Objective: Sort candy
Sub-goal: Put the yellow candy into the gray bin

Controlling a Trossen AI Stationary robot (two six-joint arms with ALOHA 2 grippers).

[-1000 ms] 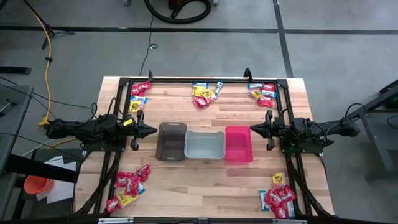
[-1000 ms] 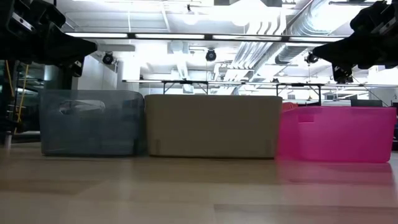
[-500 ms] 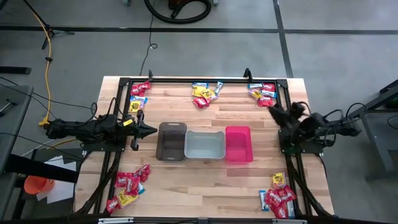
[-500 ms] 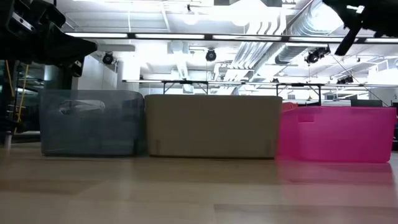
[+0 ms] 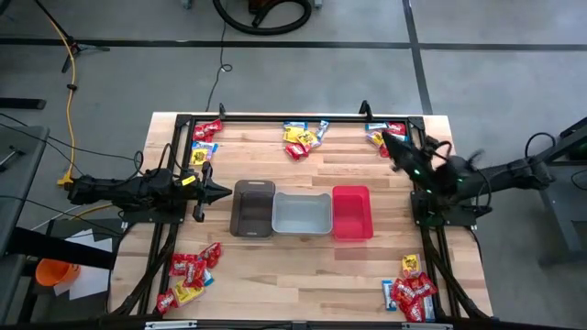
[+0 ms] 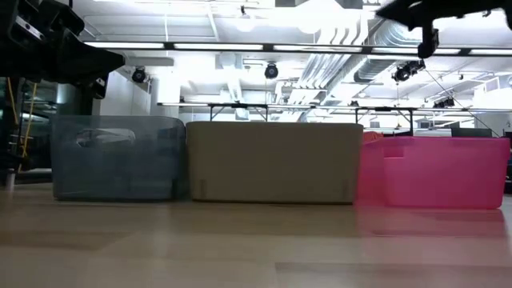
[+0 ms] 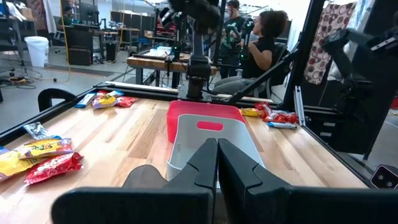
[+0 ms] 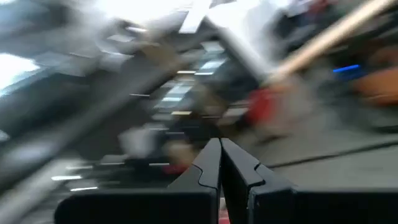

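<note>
The candy lies in several piles on the wooden table: far left, far middle, far right, near left and near right. My left gripper hovers shut just left of the brown bin, pointing right; its wrist view shows the shut fingers and candy beside them. My right gripper is shut, raised over the far right pile and pointing toward the far left. Its wrist view is blurred.
Three bins stand in a row at the table's middle: brown, grey and pink. A black frame runs along the table's edges. In the left wrist view, people sit beyond the table. Bare wood lies near and far of the bins.
My right gripper has swung away from the pink bin toward the table's far edge. It rose and turned until it points over the far right candy pile, staying shut. The left arm, the bins and the candy have kept still.
</note>
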